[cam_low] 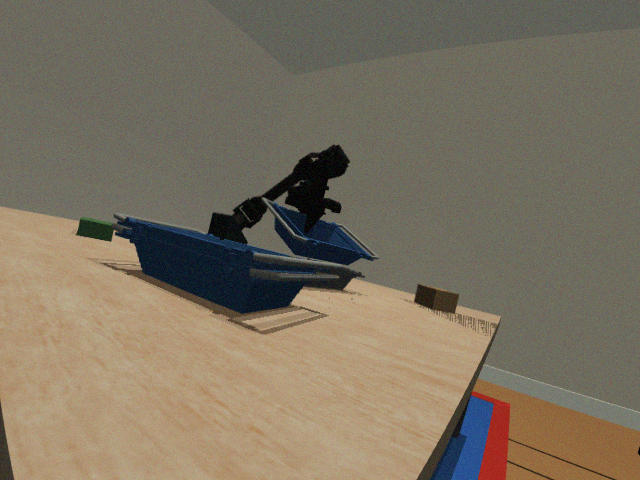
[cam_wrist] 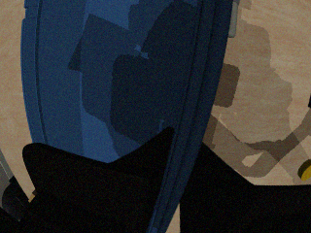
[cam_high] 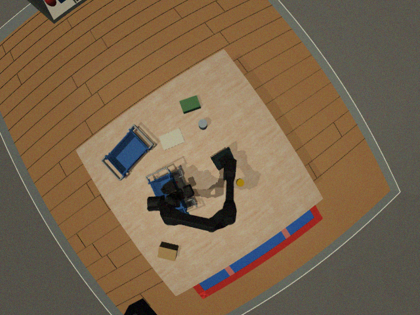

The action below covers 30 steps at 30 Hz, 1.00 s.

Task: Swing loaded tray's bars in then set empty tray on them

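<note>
My gripper is shut on one long wall of an empty blue tray, holding it above the table. Its wire bars stand out at its ends in the exterior view. Below it in the top view, a blue tray is mostly covered by the held tray and the arm. Its load is almost wholly hidden, and I cannot tell how its bars lie. The gap between the two trays is unclear.
Another empty blue tray stands at the side, bars outward. A green block, cream card, grey cylinder, yellow disc and tan box are around.
</note>
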{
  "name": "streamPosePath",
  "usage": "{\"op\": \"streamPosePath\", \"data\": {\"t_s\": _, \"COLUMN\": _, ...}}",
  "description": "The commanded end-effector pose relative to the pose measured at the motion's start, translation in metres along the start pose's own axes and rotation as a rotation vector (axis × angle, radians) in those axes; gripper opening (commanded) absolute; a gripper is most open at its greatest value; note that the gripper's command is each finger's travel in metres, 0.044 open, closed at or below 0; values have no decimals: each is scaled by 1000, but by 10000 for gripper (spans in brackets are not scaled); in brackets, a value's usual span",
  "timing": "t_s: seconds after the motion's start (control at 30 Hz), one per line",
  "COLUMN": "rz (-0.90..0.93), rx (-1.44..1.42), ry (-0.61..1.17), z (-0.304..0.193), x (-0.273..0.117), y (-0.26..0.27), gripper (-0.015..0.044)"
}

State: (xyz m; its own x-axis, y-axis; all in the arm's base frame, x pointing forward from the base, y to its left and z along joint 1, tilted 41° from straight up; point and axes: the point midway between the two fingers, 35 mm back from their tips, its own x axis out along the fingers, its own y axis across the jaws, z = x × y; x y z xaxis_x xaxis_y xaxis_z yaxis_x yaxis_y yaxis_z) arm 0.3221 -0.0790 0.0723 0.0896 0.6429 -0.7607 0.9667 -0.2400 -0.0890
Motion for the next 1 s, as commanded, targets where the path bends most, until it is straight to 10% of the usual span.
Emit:
{"op": "streamPosePath", "data": {"t_s": 0.0, "rz": 21, "rx": 4, "ry": 5, "z": 0, "x": 1, "y": 1, "gripper": 0}}
{"op": "streamPosePath", "data": {"t_s": 0.97, "rz": 21, "rx": 4, "ry": 6, "z": 0, "x": 20, "y": -11, "gripper": 0}}
